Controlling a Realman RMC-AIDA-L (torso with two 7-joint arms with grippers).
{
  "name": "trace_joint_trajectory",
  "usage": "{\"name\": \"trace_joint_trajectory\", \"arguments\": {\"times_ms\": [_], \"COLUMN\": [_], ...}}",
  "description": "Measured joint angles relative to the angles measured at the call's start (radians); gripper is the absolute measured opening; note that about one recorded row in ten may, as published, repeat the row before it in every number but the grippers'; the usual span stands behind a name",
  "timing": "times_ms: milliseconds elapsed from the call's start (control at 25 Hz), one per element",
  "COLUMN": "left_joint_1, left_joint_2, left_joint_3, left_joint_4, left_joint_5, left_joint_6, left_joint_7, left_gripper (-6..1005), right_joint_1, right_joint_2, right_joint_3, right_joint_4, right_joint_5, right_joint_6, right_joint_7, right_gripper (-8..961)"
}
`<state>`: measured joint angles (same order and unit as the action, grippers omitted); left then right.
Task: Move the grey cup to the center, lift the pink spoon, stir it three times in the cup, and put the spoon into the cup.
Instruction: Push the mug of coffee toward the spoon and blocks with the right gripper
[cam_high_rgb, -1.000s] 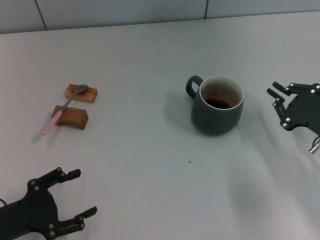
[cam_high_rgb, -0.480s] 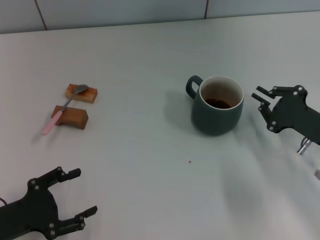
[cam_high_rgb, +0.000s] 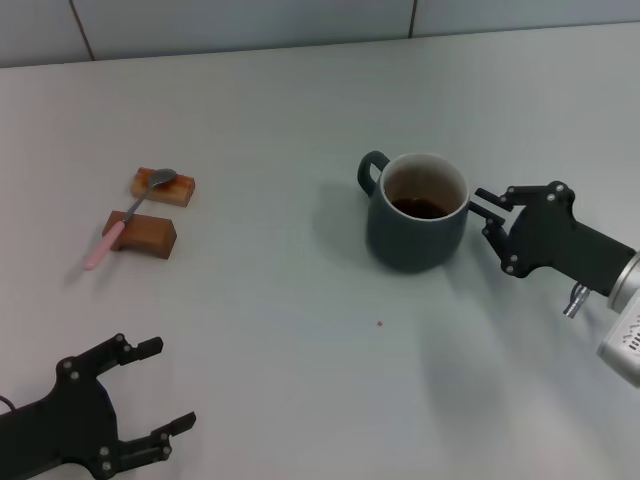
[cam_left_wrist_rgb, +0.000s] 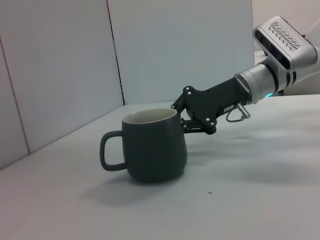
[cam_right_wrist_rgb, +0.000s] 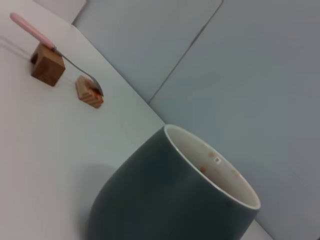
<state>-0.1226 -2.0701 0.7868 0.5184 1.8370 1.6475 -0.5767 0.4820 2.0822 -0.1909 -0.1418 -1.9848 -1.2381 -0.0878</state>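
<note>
The grey cup (cam_high_rgb: 415, 225) stands upright right of the table's middle, handle towards the back left, with dark liquid inside. It also shows in the left wrist view (cam_left_wrist_rgb: 152, 152) and shows large at the bottom of the right wrist view (cam_right_wrist_rgb: 165, 200). My right gripper (cam_high_rgb: 480, 205) presses against the cup's right side with its fingers close together and holds nothing; it reaches in behind the cup in the left wrist view (cam_left_wrist_rgb: 183, 123). The pink spoon (cam_high_rgb: 104, 244) rests across two wooden blocks at the left and shows in the right wrist view (cam_right_wrist_rgb: 30, 30). My left gripper (cam_high_rgb: 165, 385) is open and parked at the front left.
Two small brown wooden blocks (cam_high_rgb: 162, 187) (cam_high_rgb: 140, 234) carry the spoon at the left. A tiny dark speck (cam_high_rgb: 380, 323) lies on the white table in front of the cup. A tiled wall (cam_high_rgb: 250, 20) bounds the table's far edge.
My right gripper has moved left until it touches the cup. The cup has slid a little to the left. The left arm and the spoon have not moved.
</note>
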Motion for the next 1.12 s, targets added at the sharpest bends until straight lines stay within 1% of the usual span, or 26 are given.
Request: {"name": "trace_joint_trajectory", "arguments": {"times_ms": [400, 1120], "left_joint_1": [-0.003, -0.012], "left_joint_2": [-0.001, -0.002], "left_joint_3": [0.0, 0.0], "left_joint_4": [0.0, -0.007], "left_joint_5": [-0.003, -0.017], "left_joint_6": [0.002, 0.002], "left_joint_7": [0.0, -0.001], "left_gripper": [830, 829], "right_joint_1": [0.02, 0.097], "right_joint_2": [0.001, 0.002], "right_joint_3": [-0.009, -0.069], "right_joint_4": [0.046, 0.128], "right_joint_5": [0.0, -0.002], "right_joint_6": [0.0, 0.017], "right_joint_7": [-0.004, 0.001], "right_gripper": [139, 138]}}
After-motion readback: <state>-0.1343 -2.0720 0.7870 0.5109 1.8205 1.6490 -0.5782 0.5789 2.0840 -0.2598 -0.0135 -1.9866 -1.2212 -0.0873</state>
